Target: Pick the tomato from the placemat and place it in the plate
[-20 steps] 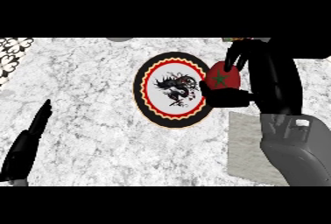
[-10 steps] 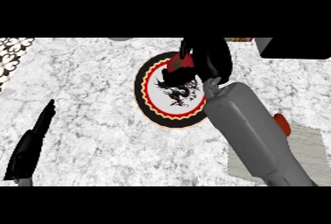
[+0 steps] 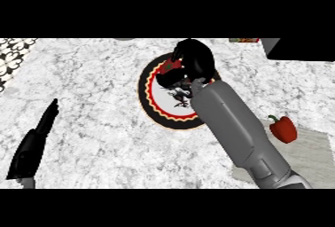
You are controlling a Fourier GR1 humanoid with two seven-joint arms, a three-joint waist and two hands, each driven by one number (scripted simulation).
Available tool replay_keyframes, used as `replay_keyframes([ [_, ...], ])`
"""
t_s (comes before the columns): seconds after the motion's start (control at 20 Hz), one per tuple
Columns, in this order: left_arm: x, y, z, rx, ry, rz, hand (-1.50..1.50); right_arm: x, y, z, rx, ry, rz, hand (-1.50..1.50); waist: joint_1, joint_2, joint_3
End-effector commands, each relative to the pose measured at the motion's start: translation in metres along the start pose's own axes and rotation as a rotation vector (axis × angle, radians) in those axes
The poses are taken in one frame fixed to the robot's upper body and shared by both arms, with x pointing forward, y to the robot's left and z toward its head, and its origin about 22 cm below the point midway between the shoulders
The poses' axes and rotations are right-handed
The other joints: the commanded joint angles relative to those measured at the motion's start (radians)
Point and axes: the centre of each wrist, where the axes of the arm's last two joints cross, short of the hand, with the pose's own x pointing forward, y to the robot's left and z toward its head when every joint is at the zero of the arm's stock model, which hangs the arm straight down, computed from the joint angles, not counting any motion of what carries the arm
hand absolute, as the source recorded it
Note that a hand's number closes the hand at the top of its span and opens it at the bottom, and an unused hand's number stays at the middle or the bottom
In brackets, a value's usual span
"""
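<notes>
Smooth grey tubular right forearm (image 3: 237, 133), paler stepped cuff at its lower end; glossy black right hand (image 3: 196, 60); matte black slim left hand (image 3: 34, 144).

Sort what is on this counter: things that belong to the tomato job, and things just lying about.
Job in hand:
- tomato, held over the plate
- right hand, curled round it
- plate
- placemat

Lying about:
- red pepper on the placemat
- black block at the top right
- left hand, resting at the left
</notes>
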Motion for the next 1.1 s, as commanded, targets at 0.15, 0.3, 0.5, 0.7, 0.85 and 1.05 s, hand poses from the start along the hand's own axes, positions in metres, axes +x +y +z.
replay_keyframes([
  [0.15,0.01,0.008,0.006,0.005,0.003,-0.017,0.0,-0.017,0.017,-0.019,0.008,0.111,-0.063,-1.5,-0.004,-0.003,0.001],
  [0.3,-0.003,-0.005,-0.005,-0.003,-0.004,0.014,0.0,-0.013,0.024,-0.019,-0.073,0.069,-0.111,-1.5,0.007,0.003,0.0],
  [0.5,0.0,0.011,-0.003,0.014,0.014,-0.002,0.0,-0.013,0.011,-0.017,-0.231,0.024,-0.296,-1.5,-0.017,-0.004,0.001],
  [0.7,0.005,-0.005,0.004,0.03,0.007,0.004,0.0,-0.033,-0.002,-0.023,-0.371,0.091,-0.399,-1.5,-0.028,-0.006,0.001],
  [0.85,-0.004,0.006,0.018,0.027,0.036,0.007,0.0,-0.051,-0.007,-0.013,-0.389,0.121,-0.477,-1.5,-0.044,-0.015,0.001],
  [1.05,-0.009,-0.002,0.018,0.026,0.045,0.013,0.0,-0.085,-0.052,-0.008,-0.453,0.039,-0.634,-1.5,-0.051,-0.013,0.002],
])
